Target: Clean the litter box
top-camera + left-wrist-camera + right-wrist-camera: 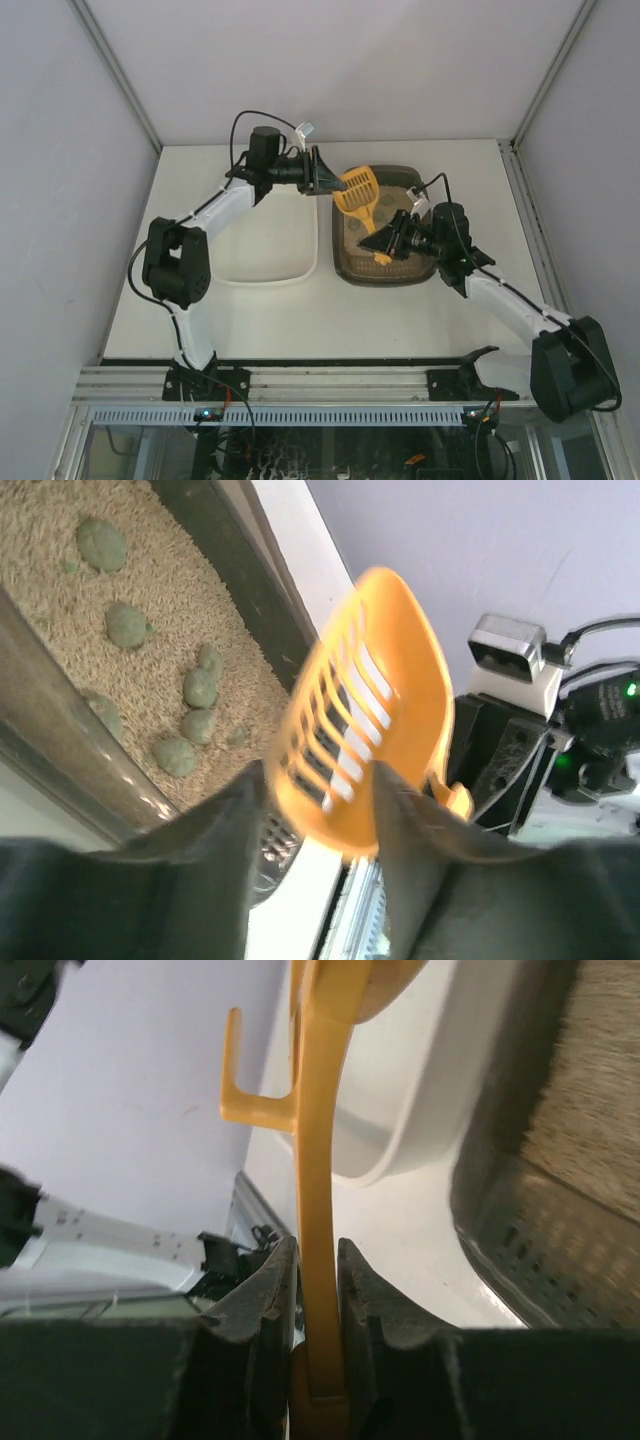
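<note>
Top external: white matte table [330, 320], pale grey walls [60, 150] on three sides, metal posts [120, 80] running up the back corners. Slotted rail [330, 382] along the near edge, arm bases bolted to it.

Litter box [388, 282] sits on the table right of centre. White tub [265, 250] is just beside it on the left, rims close, cannot tell if touching.

Yellow scoop [358, 192] is up over the box's back-left corner, slotted head toward the left arm, handle slanting down to the right arm.

Right gripper [318, 1260] is clamped on the scoop handle, fingers pressed to both flat sides. Left gripper [320, 790] is at the scoop head, one finger on either side. The head is blurred, so cannot tell if it is pinched or loose.

Left wrist: beige litter in the box with several grey-green clumps [125, 625] on top. Dark box wall, strip of white table beyond it, lilac-grey wall behind.

Right wrist: hook [240, 1090] sticks off the handle. Tub corner and the box's ribbed corner are below, white table showing between them.
</note>
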You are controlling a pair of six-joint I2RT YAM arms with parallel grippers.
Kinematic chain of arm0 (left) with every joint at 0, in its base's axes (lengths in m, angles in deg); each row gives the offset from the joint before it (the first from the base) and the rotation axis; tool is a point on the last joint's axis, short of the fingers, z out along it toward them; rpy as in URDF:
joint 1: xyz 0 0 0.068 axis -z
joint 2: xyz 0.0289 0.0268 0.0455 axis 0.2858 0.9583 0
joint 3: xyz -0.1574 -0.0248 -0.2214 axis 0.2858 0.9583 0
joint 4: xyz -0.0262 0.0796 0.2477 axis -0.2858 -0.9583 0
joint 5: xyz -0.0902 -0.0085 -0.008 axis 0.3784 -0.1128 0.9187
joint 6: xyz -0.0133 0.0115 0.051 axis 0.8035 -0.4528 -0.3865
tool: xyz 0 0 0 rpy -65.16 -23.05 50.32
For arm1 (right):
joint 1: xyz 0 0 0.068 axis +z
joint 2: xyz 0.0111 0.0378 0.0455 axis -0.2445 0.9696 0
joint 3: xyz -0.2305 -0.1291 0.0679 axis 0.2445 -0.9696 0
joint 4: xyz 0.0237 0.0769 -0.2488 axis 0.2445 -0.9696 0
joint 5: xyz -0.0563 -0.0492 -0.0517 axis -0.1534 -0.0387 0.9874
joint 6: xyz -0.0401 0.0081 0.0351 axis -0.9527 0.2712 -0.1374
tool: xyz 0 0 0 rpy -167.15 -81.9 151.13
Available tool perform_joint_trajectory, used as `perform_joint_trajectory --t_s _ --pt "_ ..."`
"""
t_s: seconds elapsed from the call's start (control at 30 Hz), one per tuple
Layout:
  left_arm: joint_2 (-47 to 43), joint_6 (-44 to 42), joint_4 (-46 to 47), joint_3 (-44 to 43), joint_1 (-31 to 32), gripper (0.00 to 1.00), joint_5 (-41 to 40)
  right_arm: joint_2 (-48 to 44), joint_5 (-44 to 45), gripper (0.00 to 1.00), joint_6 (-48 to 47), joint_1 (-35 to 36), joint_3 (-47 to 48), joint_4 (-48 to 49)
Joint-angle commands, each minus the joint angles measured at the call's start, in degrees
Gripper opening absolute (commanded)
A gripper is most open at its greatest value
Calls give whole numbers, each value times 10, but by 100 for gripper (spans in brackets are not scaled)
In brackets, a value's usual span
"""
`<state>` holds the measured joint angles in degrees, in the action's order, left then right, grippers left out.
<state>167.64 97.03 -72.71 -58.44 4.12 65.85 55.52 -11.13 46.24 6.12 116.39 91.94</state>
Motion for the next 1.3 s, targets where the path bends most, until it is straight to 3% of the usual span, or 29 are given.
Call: perform_joint_trajectory --t_s 0.0,0.03,0.07,0.17,0.23,0.43,0.57,0.8,1.27 --pt "-72 -31 -69 -20 -10 82 -67 -79 143 0 -65 -5 79 -277" --pt "-83 -42 -92 -24 -10 95 -110 -86 175 0 -83 -6 105 -353" --pt "-95 -47 -110 -28 -10 100 -148 -88 207 0 -103 -7 133 -426" --pt "-113 -21 -191 -58 -6 100 -325 -80 280 0 -150 -12 194 -576" --pt "-116 33 -242 -73 -3 100 -446 -64 267 0 -179 -25 215 -620" --pt "-143 169 -253 -5 22 100 -576 64 233 0 -252 -44 310 -729" --pt "-132 156 -284 -20 96 100 -668 123 242 0 -272 -34 333 -732" --pt "-97 166 -301 -49 157 100 -693 192 215 0 -285 -15 371 -714" --pt "-35 187 -322 -75 159 97 -622 288 160 0 -282 13 424 -680"
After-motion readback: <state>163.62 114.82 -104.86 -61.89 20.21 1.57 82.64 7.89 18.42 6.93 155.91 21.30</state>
